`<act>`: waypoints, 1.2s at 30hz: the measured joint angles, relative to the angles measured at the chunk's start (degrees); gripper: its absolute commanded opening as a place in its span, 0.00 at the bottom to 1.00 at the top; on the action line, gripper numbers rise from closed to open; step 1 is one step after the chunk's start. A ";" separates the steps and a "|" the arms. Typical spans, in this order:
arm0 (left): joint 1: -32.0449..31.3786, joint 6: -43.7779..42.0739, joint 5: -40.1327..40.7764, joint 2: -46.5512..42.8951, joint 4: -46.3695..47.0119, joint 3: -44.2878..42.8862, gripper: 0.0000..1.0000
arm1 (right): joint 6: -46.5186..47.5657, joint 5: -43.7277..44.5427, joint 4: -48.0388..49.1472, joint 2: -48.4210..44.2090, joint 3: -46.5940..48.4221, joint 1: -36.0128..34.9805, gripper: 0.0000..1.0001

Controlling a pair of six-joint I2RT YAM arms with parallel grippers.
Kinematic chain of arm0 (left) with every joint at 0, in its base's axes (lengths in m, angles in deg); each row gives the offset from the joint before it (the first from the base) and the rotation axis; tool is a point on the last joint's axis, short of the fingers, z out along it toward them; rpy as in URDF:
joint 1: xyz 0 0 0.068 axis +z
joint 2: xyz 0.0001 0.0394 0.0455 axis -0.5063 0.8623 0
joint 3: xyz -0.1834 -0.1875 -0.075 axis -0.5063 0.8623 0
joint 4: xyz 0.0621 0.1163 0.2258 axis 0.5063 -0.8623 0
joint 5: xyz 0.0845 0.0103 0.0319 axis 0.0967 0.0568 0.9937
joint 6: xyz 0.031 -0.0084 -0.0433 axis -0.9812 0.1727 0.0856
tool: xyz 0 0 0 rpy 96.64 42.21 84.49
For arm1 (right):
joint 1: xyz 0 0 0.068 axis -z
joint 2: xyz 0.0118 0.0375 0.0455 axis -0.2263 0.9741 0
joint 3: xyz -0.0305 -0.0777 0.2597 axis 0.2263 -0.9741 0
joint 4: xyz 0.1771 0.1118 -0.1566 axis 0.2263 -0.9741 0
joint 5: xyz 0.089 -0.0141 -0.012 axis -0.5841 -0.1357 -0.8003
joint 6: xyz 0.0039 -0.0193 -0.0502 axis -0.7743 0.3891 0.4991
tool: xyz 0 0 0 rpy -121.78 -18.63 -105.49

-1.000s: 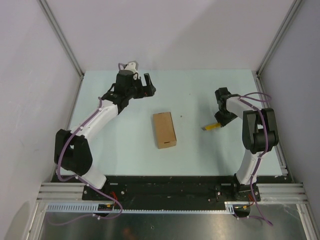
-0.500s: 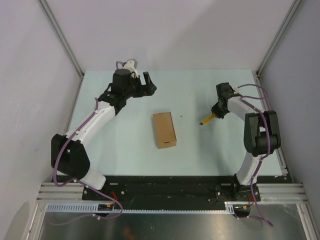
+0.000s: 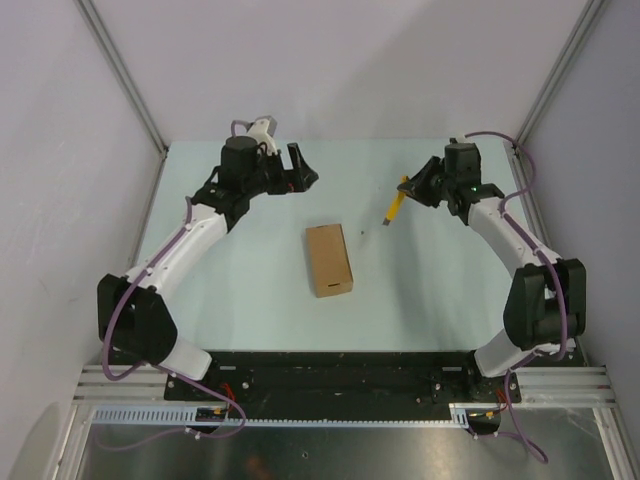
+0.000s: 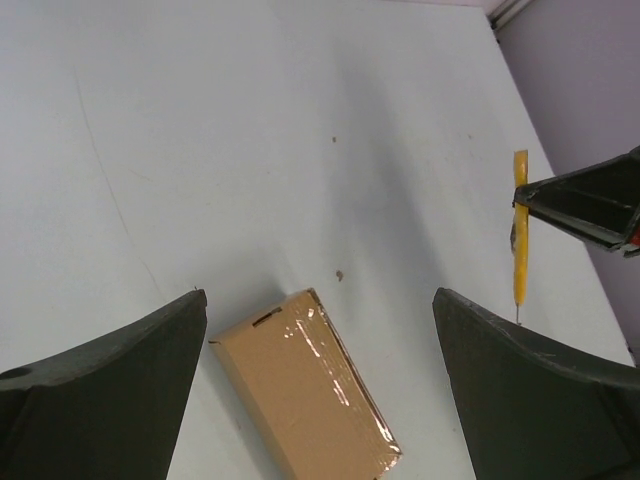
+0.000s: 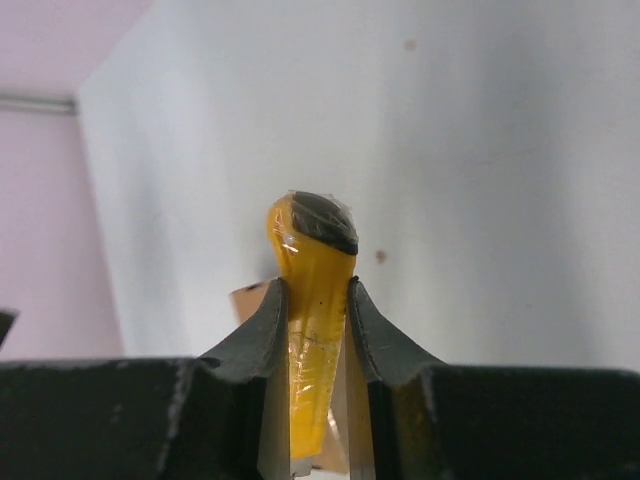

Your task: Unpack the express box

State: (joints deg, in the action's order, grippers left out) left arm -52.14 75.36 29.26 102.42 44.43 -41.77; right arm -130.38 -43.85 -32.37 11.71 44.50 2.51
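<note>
A: Where do we see the express box (image 3: 329, 259)?
B: Middle of the table (image 3: 250, 300), flat, lid apparently taped shut.
A: Beyond it?
B: We log the right gripper (image 5: 316, 305) clamping the tilted utility knife (image 3: 395, 204); the left gripper (image 3: 298, 168) gapes wide, holding nothing.

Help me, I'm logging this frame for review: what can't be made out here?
- Inside of the express box: hidden in every view, its taped lid is shut.
- Near end of the box, left wrist view: cut off by the bottom edge.
- Blade of the utility knife, top view: too small to tell if it is out.
</note>
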 measured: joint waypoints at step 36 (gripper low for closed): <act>-10.84 22.53 -40.35 0.55 24.74 -8.57 1.00 | -21.09 -40.48 48.26 -10.51 3.37 -2.27 0.04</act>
State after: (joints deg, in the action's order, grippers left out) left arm -62.98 97.90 -11.09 102.96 69.17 -50.34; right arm -151.47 -84.33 15.89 1.19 47.86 0.24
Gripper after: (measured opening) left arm 0.996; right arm 0.220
